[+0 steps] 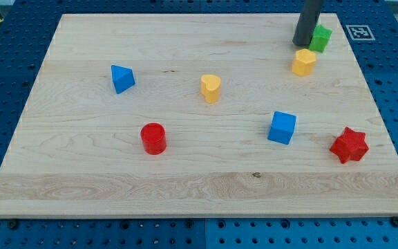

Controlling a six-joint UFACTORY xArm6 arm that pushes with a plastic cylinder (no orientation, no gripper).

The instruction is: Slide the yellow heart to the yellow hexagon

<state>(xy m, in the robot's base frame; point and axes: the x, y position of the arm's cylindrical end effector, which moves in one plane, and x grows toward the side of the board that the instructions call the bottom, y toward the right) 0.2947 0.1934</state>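
The yellow heart (211,88) lies near the middle of the wooden board (81,173), a little toward the view's top. The yellow hexagon (304,61) sits toward the view's top right. My tip (301,44) rests at the view's top right, just above the yellow hexagon and right beside the left side of a green block (319,38). The tip is far to the right of the yellow heart.
A blue triangular block (121,78) lies at the left. A red cylinder (153,138) sits below the middle left. A blue cube (282,127) is at lower right, and a red star (349,144) near the right edge.
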